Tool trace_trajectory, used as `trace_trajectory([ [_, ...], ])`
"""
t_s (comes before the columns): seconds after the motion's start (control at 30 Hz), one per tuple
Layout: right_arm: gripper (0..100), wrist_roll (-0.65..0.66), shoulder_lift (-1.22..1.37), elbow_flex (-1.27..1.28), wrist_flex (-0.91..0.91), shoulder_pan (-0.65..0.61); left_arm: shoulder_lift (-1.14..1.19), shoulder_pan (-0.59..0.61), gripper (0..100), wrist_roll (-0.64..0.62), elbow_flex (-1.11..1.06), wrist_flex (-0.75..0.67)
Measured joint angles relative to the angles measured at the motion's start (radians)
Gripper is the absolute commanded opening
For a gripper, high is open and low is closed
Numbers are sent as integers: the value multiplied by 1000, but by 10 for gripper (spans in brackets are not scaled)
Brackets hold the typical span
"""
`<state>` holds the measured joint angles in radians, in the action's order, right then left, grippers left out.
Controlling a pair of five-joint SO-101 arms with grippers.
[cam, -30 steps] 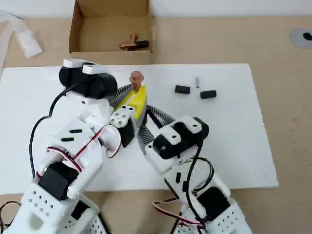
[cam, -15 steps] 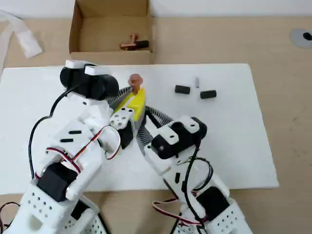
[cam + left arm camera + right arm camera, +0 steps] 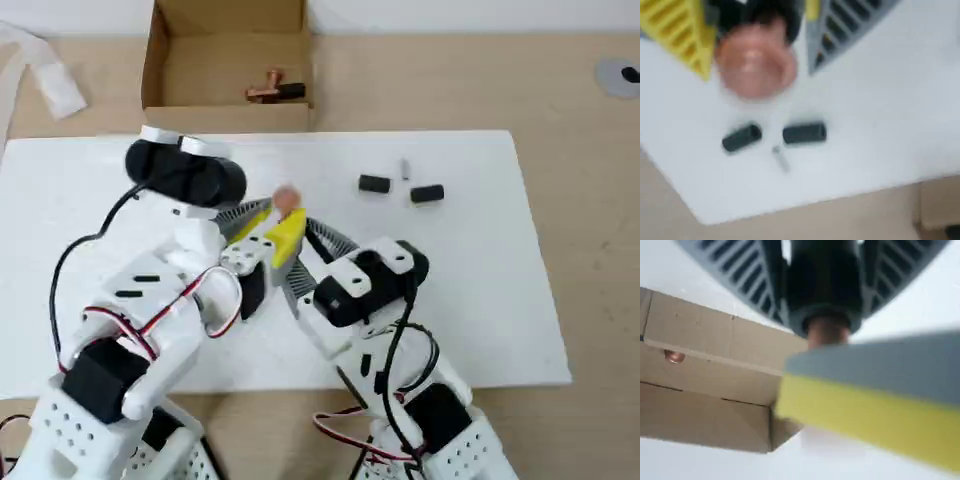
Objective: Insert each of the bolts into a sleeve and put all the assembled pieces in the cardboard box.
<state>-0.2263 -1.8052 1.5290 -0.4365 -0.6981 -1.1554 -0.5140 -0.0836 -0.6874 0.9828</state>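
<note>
While ribbed right claw [image 3: 278,214] pinches, round copper bolt [image 3: 756,64], black cylindrical sleeve [image 3: 825,285]

My left hand [image 3: 274,211] has ribbed matt plastic fingers, yellow and grey; the right hand [image 3: 822,315] is ribbed grey plastic. The bolt [image 3: 756,60] looks like coppery metal, softly shiny. The held sleeve [image 3: 822,270] and loose sleeves [image 3: 804,134] are matt black. The cardboard box [image 3: 160,60] is plain brown; the bench [image 3: 560,90] looks like matt wood under a smooth white sheet [image 3: 480,280].

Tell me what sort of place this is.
Probably a robotics workbench: two small arms share a wooden table, with a white board as work surface, loose black sleeves and a cardboard box for finished pieces.
</note>
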Motion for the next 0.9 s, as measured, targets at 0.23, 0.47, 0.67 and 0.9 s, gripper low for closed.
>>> trace_trajectory([
  [0.23,9,0,0,2,-2,5,-2,2,116,0,141,140],
  [0.47,9,-5,129,-103,-2,155,-12,120,2,46,299,279],
  [0.67,9,-58,539,-450,-2,203,-11,390,2,143,255,310],
  [0.9,9,-61,1082,-931,-2,209,-3,535,2,213,167,310],
])
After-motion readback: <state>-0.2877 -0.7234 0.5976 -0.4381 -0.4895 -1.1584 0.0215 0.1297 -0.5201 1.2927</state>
